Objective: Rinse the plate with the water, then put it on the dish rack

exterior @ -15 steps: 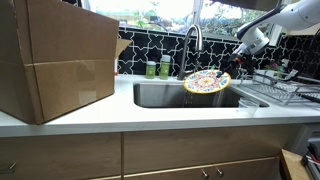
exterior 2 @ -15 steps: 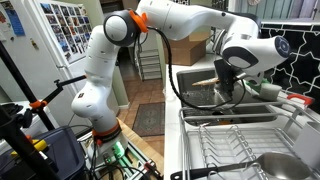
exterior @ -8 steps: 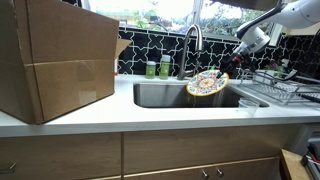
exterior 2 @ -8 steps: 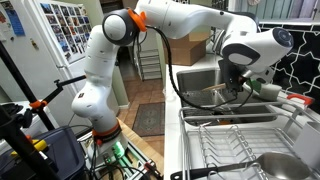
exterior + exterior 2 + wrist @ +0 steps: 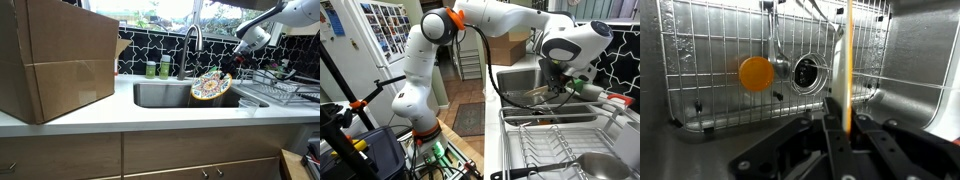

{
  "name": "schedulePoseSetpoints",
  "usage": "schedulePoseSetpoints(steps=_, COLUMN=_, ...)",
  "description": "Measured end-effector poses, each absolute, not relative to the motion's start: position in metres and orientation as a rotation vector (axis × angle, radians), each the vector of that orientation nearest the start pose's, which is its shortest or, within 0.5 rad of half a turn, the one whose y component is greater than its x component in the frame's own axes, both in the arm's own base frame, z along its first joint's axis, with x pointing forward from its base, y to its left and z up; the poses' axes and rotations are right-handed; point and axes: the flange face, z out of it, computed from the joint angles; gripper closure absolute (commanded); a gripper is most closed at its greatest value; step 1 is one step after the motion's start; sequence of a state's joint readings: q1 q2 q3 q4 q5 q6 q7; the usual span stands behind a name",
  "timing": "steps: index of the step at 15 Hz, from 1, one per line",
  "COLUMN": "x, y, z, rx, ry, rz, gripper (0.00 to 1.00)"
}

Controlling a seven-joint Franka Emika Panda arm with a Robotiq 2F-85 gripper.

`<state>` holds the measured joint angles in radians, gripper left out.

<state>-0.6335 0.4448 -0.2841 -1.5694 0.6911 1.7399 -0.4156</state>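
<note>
My jaws are pinching the plate (image 5: 845, 75) by its rim. In the wrist view it stands edge-on between them, a thin line running up from the grip, so they are nearly pressed together with only the plate's thickness between them. In an exterior view the plate (image 5: 210, 86) hangs below the jaws, tipped steeply with its patterned face towards the camera, over the sink (image 5: 160, 96) and just beside the faucet (image 5: 190, 45). I can't tell whether water is running.

Straight past the jaws the wrist view shows the wire grid (image 5: 710, 60) on the sink floor, with the drain (image 5: 805, 70) and a round orange thing (image 5: 756, 73) lying on it, both well apart from the plate. The sink walls close in on either side of that view.

The dish rack (image 5: 278, 92) sits on the bench (image 5: 100, 118) beside the sink, on the arm's side of the jaws and apart from the plate. Its tines (image 5: 545, 150) stand upright with open slots. On the far side of the sink from the jaws stands a big cardboard box (image 5: 55, 60).
</note>
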Motion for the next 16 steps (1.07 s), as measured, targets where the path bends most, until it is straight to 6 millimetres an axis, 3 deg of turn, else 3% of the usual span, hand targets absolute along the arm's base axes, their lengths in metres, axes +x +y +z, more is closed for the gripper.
schedulePoseSetpoints(steps=7, x=0.458, y=-0.467, z=0.400, rx=-2.421, ry=0.881, rz=-0.168, gripper=0.97)
schedulePoseSetpoints(steps=10, x=0.445, y=-0.465, z=0.432, rx=-2.464, ry=0.894, rz=-0.132, gripper=0.97)
schedulePoseSetpoints(steps=16, x=0.394, y=-0.466, z=0.509, rx=-2.550, ry=0.988, rz=-0.066, gripper=0.97)
